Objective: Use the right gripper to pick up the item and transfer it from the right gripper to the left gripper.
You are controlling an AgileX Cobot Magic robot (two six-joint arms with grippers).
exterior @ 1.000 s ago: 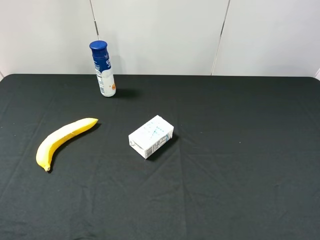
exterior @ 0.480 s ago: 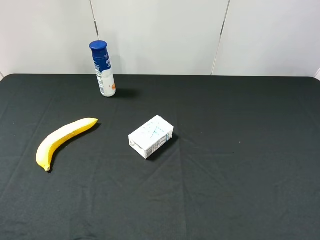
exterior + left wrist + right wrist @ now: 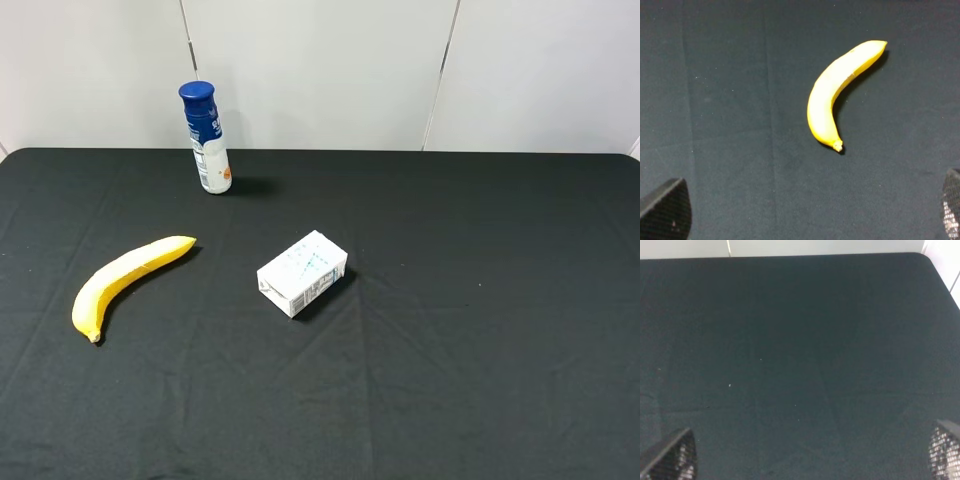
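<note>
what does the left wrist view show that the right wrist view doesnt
Only the left wrist view shows the banana, lying on the cloth between and beyond that gripper's fingertips. Only the right wrist view shows the table's far edge with the pale wall behind it, and no objects at all. Both share the black tablecloth and a pair of widely spread fingertips in the corners, holding nothing.

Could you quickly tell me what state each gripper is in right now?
Left gripper: jaws open, holding nothing.
Right gripper: jaws open, holding nothing.
</note>
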